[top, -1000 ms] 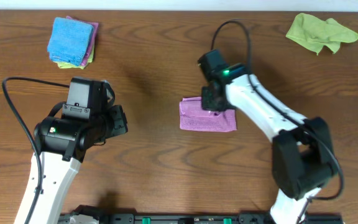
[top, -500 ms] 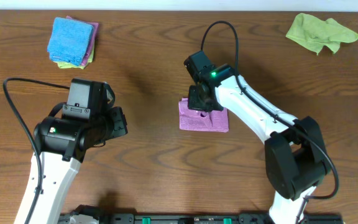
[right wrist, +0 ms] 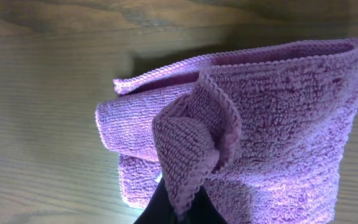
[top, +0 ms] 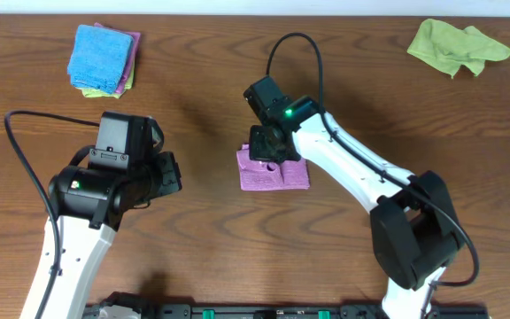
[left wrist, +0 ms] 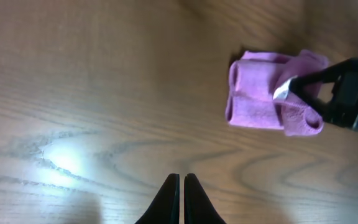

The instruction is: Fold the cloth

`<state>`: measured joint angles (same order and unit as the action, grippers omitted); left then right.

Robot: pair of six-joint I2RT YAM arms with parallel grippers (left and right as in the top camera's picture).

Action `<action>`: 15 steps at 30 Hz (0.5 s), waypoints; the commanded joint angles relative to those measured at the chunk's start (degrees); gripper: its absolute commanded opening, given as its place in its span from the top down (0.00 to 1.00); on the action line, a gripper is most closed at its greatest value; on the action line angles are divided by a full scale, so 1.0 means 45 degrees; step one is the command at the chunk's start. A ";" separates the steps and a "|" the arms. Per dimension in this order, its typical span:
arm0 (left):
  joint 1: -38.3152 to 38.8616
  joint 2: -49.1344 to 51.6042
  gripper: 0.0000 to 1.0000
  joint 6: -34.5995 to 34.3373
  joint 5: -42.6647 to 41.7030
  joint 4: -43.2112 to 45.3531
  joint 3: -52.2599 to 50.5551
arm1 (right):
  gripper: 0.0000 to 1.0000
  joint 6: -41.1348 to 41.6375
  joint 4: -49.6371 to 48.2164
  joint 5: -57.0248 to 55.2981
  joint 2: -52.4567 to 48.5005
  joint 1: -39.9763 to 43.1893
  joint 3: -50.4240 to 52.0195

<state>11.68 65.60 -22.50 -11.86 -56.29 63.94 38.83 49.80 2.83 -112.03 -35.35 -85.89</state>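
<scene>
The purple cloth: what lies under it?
Only the wooden table shows around the purple cloth. Its lower layers show at the edge; anything beneath them is covered. The right gripper pinches one fold.

Overhead faces down; 3 views share the cloth, right wrist closest.

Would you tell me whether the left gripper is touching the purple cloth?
No, the left gripper is shut above the table, apart from the purple cloth.
</scene>
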 commanded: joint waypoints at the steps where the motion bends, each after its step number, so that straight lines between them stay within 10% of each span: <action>1: -0.0019 0.0364 0.94 -0.0160 -0.0262 0.0753 -0.0792 | 0.99 0.0223 -0.0019 0.0049 -0.0136 -0.0102 -0.0316; 15: 0.0432 0.4435 0.94 -0.2798 -0.4109 0.9491 -0.4464 | 0.99 0.0214 -0.0034 0.0146 -0.0136 -0.0078 -0.0316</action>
<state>12.34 82.78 -31.81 -26.72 -15.66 43.83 38.87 49.78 3.22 -112.07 -35.46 -86.11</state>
